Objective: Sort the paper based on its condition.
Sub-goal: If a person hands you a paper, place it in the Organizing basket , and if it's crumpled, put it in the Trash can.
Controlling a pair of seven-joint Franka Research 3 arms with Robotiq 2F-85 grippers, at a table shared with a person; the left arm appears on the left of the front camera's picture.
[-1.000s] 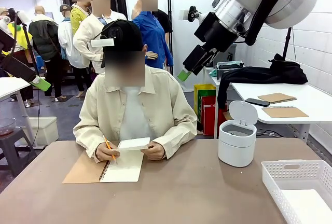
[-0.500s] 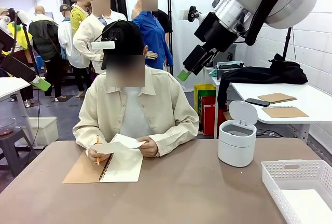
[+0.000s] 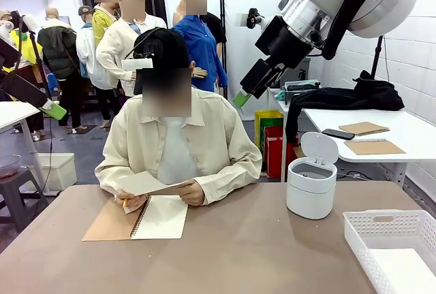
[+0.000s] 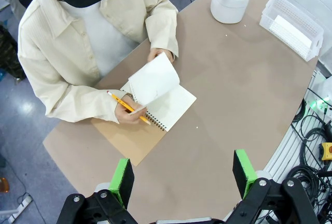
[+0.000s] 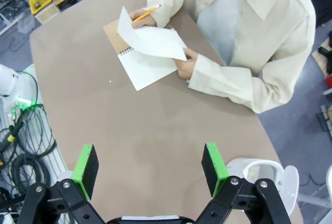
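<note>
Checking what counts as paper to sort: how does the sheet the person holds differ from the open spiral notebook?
The sheet is raised in the person's hands and curved; the notebook lies flat on the table. The sheet is one thin leaf; the notebook has a wire spiral and a brown cover. Both show blank white paper.

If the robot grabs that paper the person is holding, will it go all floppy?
Probably floppy: the sheet bends where the person's hand holds its edge. It looks thin, so it is likely very light and easy to crease. On the smooth table a push would probably slide it.
</note>
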